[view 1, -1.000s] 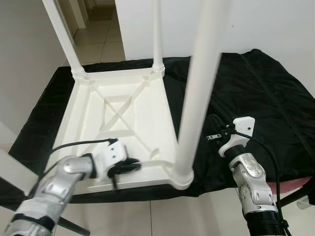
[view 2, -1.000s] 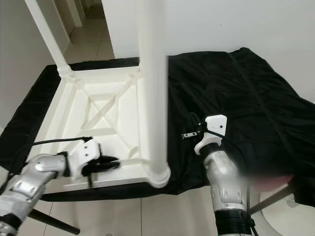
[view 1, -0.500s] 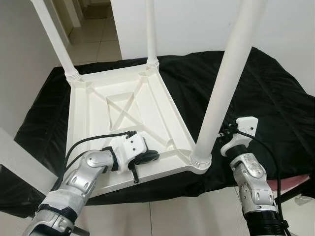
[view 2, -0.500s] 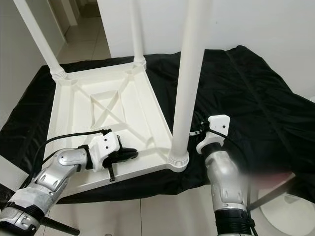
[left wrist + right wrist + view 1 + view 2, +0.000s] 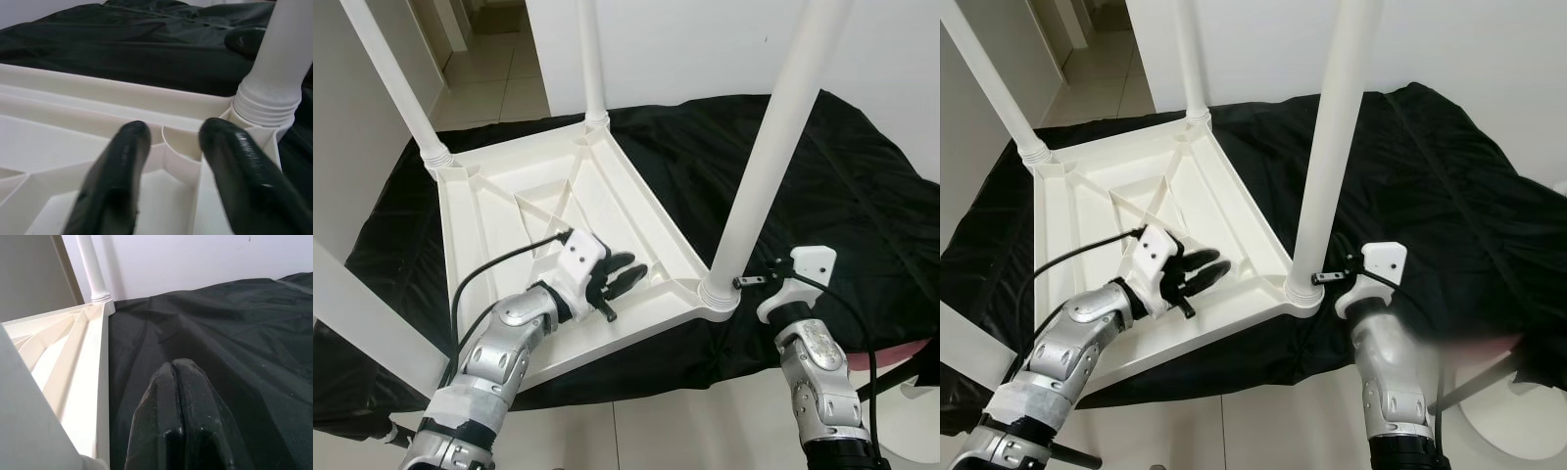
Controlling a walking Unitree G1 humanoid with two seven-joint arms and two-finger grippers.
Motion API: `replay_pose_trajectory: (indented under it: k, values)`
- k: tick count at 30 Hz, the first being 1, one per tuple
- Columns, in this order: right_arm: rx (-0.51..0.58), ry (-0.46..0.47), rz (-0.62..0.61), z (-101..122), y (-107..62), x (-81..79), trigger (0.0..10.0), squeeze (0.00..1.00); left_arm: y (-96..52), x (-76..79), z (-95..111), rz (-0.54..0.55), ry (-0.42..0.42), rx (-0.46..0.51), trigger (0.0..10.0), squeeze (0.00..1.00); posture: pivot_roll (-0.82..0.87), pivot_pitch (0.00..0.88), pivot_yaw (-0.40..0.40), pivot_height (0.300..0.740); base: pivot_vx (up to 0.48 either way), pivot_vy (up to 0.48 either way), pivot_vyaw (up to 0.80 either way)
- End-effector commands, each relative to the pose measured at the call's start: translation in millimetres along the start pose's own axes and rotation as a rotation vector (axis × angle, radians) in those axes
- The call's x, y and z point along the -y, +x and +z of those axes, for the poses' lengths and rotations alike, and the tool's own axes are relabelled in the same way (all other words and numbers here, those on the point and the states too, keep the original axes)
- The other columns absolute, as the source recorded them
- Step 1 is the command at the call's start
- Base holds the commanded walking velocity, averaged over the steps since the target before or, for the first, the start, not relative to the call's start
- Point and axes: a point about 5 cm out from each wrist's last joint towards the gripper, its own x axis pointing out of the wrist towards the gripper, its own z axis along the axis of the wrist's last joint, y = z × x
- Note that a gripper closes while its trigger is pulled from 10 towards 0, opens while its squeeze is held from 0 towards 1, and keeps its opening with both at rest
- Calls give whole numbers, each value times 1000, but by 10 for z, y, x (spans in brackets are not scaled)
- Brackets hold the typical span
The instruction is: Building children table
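The white children table (image 5: 509,211) lies upside down on a black cloth (image 5: 822,186), its legs pointing up. My left gripper (image 5: 625,276) is open over the ribbed underside, close to the near right corner. In the left wrist view its two black fingers (image 5: 127,147) straddle a rib, with the corner leg (image 5: 279,73) just beyond. The near right leg (image 5: 773,147) stands in its socket (image 5: 717,294). My right gripper (image 5: 177,369) is shut and empty, low over the cloth just right of that socket. Two far legs (image 5: 589,59) stand at the back corners.
A fourth leg (image 5: 362,313) crosses the near left foreground. The cloth-covered surface ends at tiled floor (image 5: 656,436) in front of me. A white wall (image 5: 705,49) is behind, a hallway at the far left. A pink-red object (image 5: 901,357) sits at the right edge.
The table has turned on the cloth, its near right corner swinging away from me. My left gripper moved forward from the front rim onto the underside and spread its fingers. The right gripper barely moved.
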Motion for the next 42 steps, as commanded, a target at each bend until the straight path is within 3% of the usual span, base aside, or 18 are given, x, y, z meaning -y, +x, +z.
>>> replay_pose_trajectory:
  k: [1,4,5,11,12,13,14,15,21,27,28,30,31,35,37,42]
  values:
    - [5,8,-13,7,-9,-1,10000,0,-48,2,12,17,20,-22,10000,549,-23,72,85,740,0,0,0]
    - [10,8,-24,9,-14,13,10000,0,-61,7,66,27,33,-16,10000,549,-20,71,83,740,0,0,0]
    - [12,7,-27,10,-37,35,10000,0,-95,4,119,42,13,-3,10000,0,-19,67,88,740,0,0,0]
    - [0,8,-26,4,-119,109,10000,0,-186,15,240,91,-32,32,10000,0,-16,69,87,740,0,0,0]
    - [-4,11,-21,7,-147,127,10000,78,-206,22,255,104,-37,37,10000,0,-16,70,88,740,0,0,0]
    - [-7,9,-21,12,-193,158,10000,792,-239,30,276,122,-27,52,10000,0,-16,72,86,740,0,0,0]
    - [-7,9,-21,12,-193,158,10000,792,-239,30,276,122,-27,52,10000,0,-16,72,86,740,0,0,0]
    - [-9,7,-22,17,-241,190,10000,1000,-270,37,287,140,-27,59,10000,0,-18,72,88,740,0,0,0]
    - [-31,-19,30,50,-379,266,10000,1000,-328,30,280,201,4,36,10000,0,-29,75,87,740,0,0,0]
    - [-37,-35,65,89,-410,306,10000,1000,-355,99,296,154,5,36,10000,0,-39,81,89,740,0,0,0]
    - [-66,-38,122,123,-487,342,10000,369,-443,221,310,62,-31,32,10000,0,-53,86,87,740,0,0,0]
    - [-76,-32,143,131,-514,341,10000,369,-470,254,312,37,-40,27,10000,0,-53,86,87,740,0,0,0]
    - [-87,-19,170,137,-545,330,10000,0,-497,270,308,24,-40,20,10000,0,-53,92,84,740,0,0,0]
    - [-99,-15,199,140,-578,312,10000,0,-525,281,299,17,-38,10,10000,0,-59,100,85,740,0,0,0]
    - [-160,-23,374,207,-649,247,10000,0,-674,310,261,-35,-21,-41,10000,0,-54,111,75,740,0,0,0]
    - [-180,-20,452,232,-628,205,10000,0,-732,279,227,-45,-14,-66,10000,0,-46,113,68,740,0,0,0]
